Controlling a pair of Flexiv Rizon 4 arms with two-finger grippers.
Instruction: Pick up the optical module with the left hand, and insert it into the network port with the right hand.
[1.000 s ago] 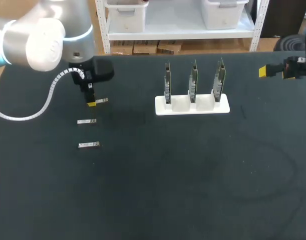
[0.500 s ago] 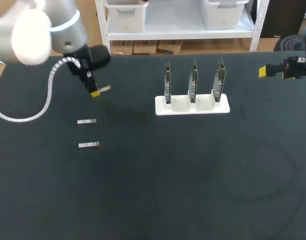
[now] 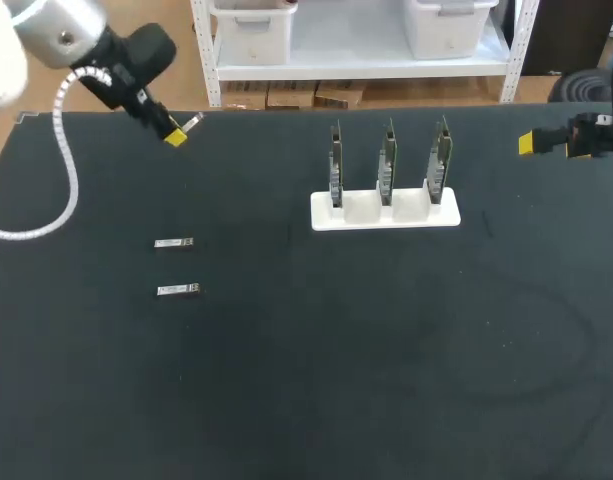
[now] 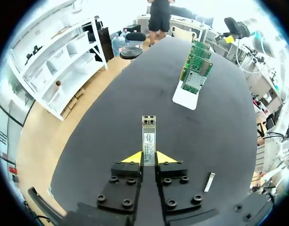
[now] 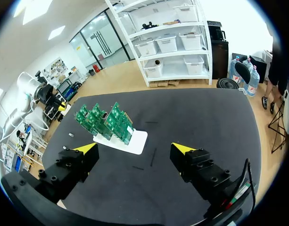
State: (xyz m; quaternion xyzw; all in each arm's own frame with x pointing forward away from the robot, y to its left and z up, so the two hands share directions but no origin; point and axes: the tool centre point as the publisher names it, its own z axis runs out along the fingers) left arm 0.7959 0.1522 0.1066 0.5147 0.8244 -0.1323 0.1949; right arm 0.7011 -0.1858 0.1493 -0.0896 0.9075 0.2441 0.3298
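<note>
The left gripper (image 4: 148,158) is raised over the far left corner of the surface (image 3: 316,380). Its fingers are clamped on one end of the optical module (image 4: 148,136). The module is a slim silver bar that sticks straight out past the yellow tips, with its free end toward the far edge of the surface. In the head view the left arm (image 3: 61,30) comes in from the upper left corner, and a white coiled cable (image 3: 64,150) hangs from it in a loop toward the left edge.

Two more modules lie flat on the surface, on the robot's side of the raised gripper. The farther spare module (image 3: 173,243) and the nearer spare module (image 3: 178,290) are close together, one behind the other, and clear of the fingers. One of them shows in the left wrist view, on the surface beside the gripper.

A white stand (image 3: 426,215) sits well to the right of the held module, near the middle of the far half of the surface. It holds three green network cards (image 3: 387,160) upright in a row, edge-on to the head camera. Their ports are too small to make out. In the left wrist view the stand lies ahead of the module's tip and off to one side, with only dark surface between them.

The right gripper (image 5: 134,149) hangs at the far right edge of the surface, well apart from the stand. Its fingers are spread wide and hold nothing. The cards and the stand show between and beyond its yellow tips.
</note>
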